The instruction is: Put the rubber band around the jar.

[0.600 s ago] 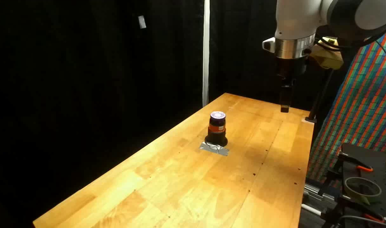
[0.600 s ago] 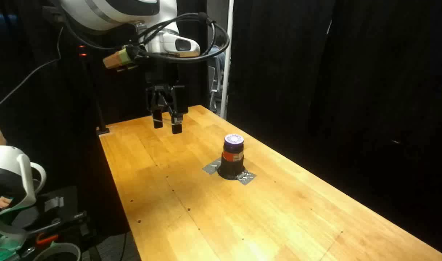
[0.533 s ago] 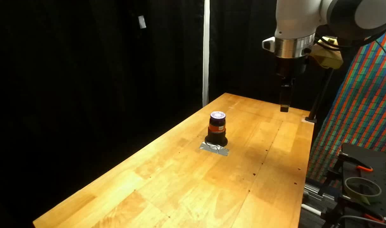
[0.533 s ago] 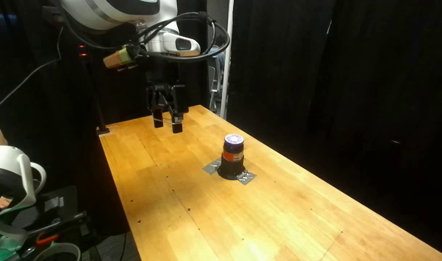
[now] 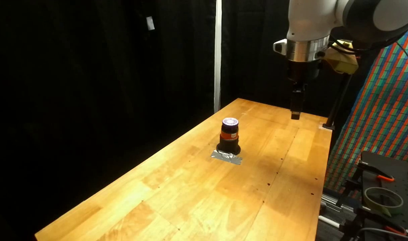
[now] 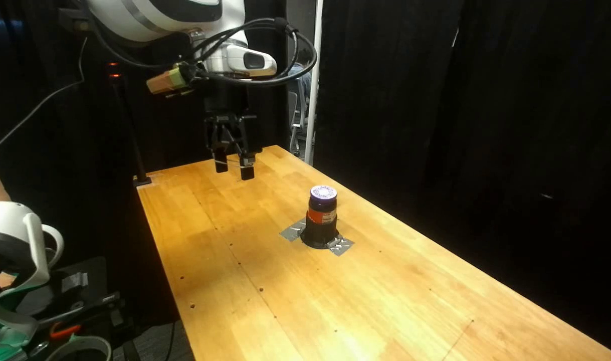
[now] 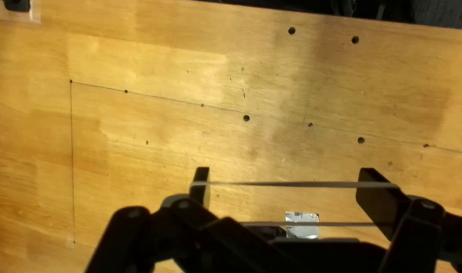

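- Your gripper (image 6: 234, 172) hangs above the table (image 6: 385, 286), pointing down, with its jaws spread well apart.
- You have the rubber band (image 7: 284, 184) looped around both fingers (image 7: 378, 201); thin and pale, it runs in two straight, taut-looking strands across the gap in the wrist view.
- Your jar (image 6: 322, 206) stands upright toward the middle of the table, well apart from the gripper. Its lid (image 6: 324, 192) is white on top with a purple pattern, the body is dark, and an orange label (image 6: 316, 216) with a pale patch shows on its side.
- Under the label you see a black base (image 6: 319, 234) with a flared foot; you cannot tell whether the jar rests on it or down in it.
- Silver tape (image 6: 291, 230) lies at that foot on two sides, flat against the wood.
- Around the jar you have wood on every side, dotted with small dark holes (image 7: 246, 118). The long edge by the black curtain (image 5: 106, 83) is nearer to the jar than the long edge by the black shelf (image 5: 381, 160).
- At a table corner, toward the gripper's end, you have a black stand (image 6: 142, 180), seen in both exterior views.
- Past the table, the shelf bears a roll of tape (image 5: 393, 209), and a white pole (image 5: 218, 57) rises by the curtain.
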Controlling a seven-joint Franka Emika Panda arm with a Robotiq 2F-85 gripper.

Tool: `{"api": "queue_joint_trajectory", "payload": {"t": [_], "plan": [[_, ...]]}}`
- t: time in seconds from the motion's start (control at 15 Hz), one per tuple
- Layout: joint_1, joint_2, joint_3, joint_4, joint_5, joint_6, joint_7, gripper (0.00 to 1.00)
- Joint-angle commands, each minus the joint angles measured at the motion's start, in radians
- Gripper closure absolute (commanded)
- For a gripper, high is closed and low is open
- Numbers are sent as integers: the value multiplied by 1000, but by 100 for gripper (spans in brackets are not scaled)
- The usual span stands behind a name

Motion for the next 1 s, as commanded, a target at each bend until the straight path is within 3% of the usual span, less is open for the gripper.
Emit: {"api": "queue_joint_trajectory", "payload": {"t": [0.0,0.2,0.27,0.33,0.6,0.93], "plan": [[38,188,-25,190,32,90,40,0],[54,337,-49,352,23,160,59,0],[24,392,-29,408,28,177,42,0],[60,437,-73,460,39,184,29,0],[68,613,-125,652,61,159,-48,0],[62,756,-166,804,85,114,-123,0]]}}
